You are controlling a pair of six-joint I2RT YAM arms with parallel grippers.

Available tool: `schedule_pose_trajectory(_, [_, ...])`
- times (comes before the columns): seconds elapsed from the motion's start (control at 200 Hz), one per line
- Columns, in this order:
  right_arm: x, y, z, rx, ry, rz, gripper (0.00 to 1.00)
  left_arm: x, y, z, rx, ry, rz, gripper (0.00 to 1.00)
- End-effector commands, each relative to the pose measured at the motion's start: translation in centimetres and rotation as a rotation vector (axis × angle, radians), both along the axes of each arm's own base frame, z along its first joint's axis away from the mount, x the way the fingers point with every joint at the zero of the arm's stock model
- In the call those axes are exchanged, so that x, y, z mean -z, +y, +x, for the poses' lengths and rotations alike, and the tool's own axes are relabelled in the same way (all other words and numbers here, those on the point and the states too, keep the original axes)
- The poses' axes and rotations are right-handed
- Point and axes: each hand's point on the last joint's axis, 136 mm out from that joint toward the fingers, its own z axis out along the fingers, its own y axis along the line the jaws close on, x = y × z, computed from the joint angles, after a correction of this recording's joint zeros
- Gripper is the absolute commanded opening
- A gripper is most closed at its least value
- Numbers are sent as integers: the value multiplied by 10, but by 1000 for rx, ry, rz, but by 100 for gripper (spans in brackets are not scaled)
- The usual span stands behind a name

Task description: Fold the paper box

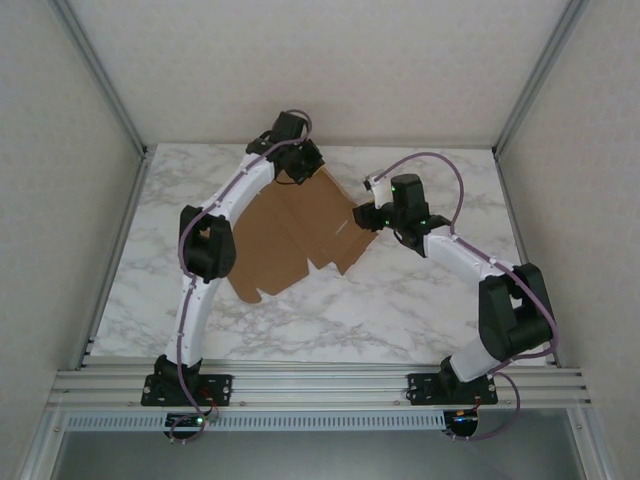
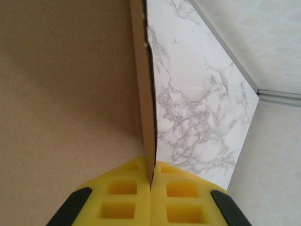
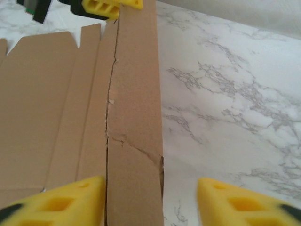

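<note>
Left jaws clenched on the far edge of the paper box (image 1: 290, 235). Right jaws released, spread either side of its creased edge strip (image 3: 134, 117). Box lies mid-counter (image 1: 400, 310), between both arms.

Left arm (image 1: 245, 185) perhaps covers part of the paper box (image 1: 290, 235).

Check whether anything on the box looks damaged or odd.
Yes. The box has an edge strip whose fold line is split in a jagged crack, and a crooked wrinkle crosses it near the open right gripper. The left gripper pinches that strip's far end.
</note>
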Motion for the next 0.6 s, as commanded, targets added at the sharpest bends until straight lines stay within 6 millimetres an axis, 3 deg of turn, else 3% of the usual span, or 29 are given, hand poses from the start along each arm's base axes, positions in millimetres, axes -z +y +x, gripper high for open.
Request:
schedule_pose_trajectory(0.0, [-52, 10, -8, 1, -27, 168, 60, -20, 4, 4, -21, -39, -40, 0])
schedule_pose_trajectory(0.155, [-84, 11, -17, 27, -10, 289, 58, -39, -2, -2, -9, -105, -131, 0])
schedule_pose_trajectory(0.255, [-99, -6, -9, 183, 30, 344, 54, -59, -5, -6, -10, -182, -219, 0])
schedule_pose_trajectory(0.365, [-94, -24, -2, 343, 207, 422, 44, -81, -1, -12, -38, -278, -291, 0])
schedule_pose_trajectory(0.501, [-85, -6, -9, 326, 422, 518, 45, -96, 15, -16, -125, -329, -381, 0])
schedule_pose_trajectory(0.596, [-80, 2, -17, 302, 469, 543, 43, -104, 28, -22, -211, -358, -455, 0])
